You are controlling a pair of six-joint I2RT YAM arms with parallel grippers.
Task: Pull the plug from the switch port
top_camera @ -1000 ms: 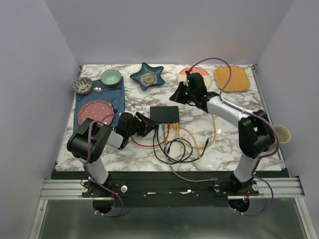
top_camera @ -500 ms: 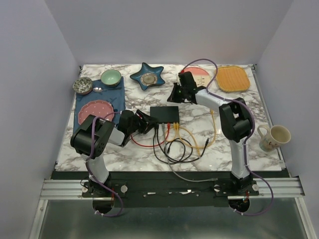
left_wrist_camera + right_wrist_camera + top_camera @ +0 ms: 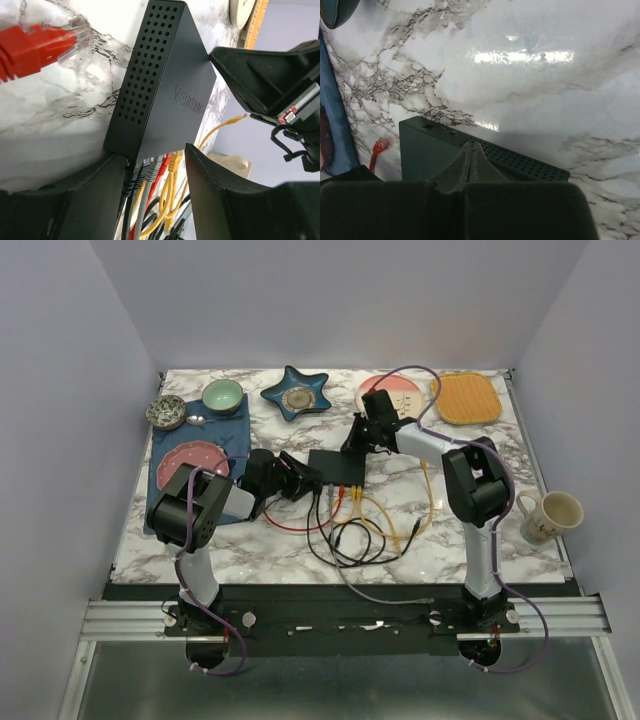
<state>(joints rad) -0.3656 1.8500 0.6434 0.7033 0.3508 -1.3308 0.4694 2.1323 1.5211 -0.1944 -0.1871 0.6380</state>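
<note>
The switch (image 3: 335,467) is a flat black box in the middle of the marble table, with black, grey, red and yellow plugs (image 3: 162,167) in the sockets on its near edge. My left gripper (image 3: 301,480) is open at the switch's near left corner. In the left wrist view its fingers (image 3: 220,200) stand on either side of the row of plugs, around them but not closed. My right gripper (image 3: 357,443) is shut and empty, its tip (image 3: 472,149) on the far top edge of the switch (image 3: 432,150).
Loops of black, yellow, red and grey cable (image 3: 362,530) lie in front of the switch. A loose red plug (image 3: 42,42) lies left of it. A star dish (image 3: 296,393), a green bowl (image 3: 222,395), a pink plate (image 3: 188,462), an orange mat (image 3: 465,397) and a mug (image 3: 548,515) stand around.
My right arm has swung left and down onto the far edge of the switch. My left gripper has moved right, up to the switch's plugs.
</note>
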